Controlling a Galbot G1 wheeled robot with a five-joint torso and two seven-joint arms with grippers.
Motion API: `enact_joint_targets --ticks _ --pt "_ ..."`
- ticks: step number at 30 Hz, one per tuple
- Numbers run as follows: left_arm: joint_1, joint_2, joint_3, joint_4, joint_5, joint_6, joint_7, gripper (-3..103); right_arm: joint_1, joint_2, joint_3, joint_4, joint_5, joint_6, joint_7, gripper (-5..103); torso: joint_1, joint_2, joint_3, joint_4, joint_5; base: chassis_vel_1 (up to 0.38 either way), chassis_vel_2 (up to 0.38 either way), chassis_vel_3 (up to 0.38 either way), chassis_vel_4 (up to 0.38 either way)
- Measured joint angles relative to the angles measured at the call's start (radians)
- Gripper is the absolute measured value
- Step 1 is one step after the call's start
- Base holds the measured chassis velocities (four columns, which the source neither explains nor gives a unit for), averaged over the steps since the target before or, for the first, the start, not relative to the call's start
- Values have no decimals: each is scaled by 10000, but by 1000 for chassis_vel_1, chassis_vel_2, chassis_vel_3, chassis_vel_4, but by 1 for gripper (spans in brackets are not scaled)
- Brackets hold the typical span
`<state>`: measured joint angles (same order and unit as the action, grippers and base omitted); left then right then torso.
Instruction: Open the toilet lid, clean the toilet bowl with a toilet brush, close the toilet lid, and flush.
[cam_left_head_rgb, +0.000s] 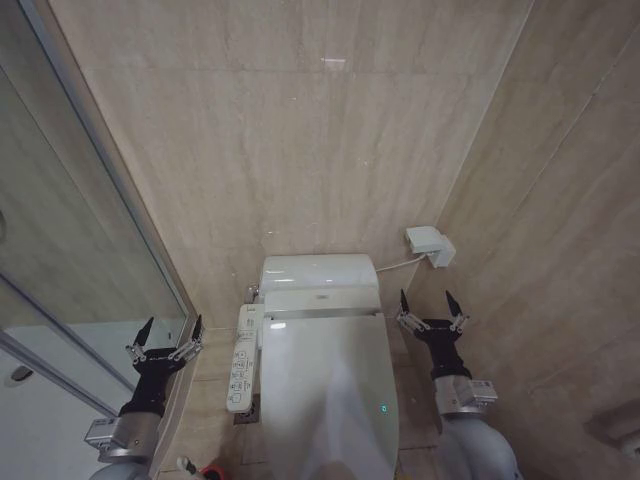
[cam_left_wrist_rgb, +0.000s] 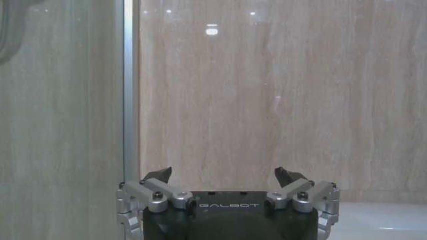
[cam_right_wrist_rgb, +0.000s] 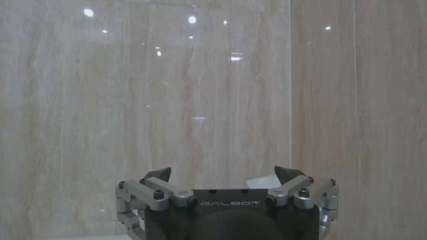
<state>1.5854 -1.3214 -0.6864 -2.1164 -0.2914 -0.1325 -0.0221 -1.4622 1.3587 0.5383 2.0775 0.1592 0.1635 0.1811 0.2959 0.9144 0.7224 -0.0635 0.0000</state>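
We judge the main risk is a slip — the toilet lid is glossy, so a finger could skid off its edge. It lies shut between our grippers: left gripper and right gripper hover beside it, both wide open and empty — apart from it.

The toilet lid is down, a big glossy white oval panel lying flat and shut over the toilet bowl, which it hides completely. Its surface is smooth and unbroken, catching a soft sheen, with a tiny green light near its right edge. On the floor at the toilet's front left, the toilet brush pokes from a small red cup.
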Motion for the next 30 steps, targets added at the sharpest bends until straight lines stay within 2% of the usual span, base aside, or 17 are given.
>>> enact_joint_targets --ticks 30 --pt "7 -29 -53 4 204 55 41 100 0 0 0 0 0 0 0 100 0 0 0 0 0 0 0 0 0"
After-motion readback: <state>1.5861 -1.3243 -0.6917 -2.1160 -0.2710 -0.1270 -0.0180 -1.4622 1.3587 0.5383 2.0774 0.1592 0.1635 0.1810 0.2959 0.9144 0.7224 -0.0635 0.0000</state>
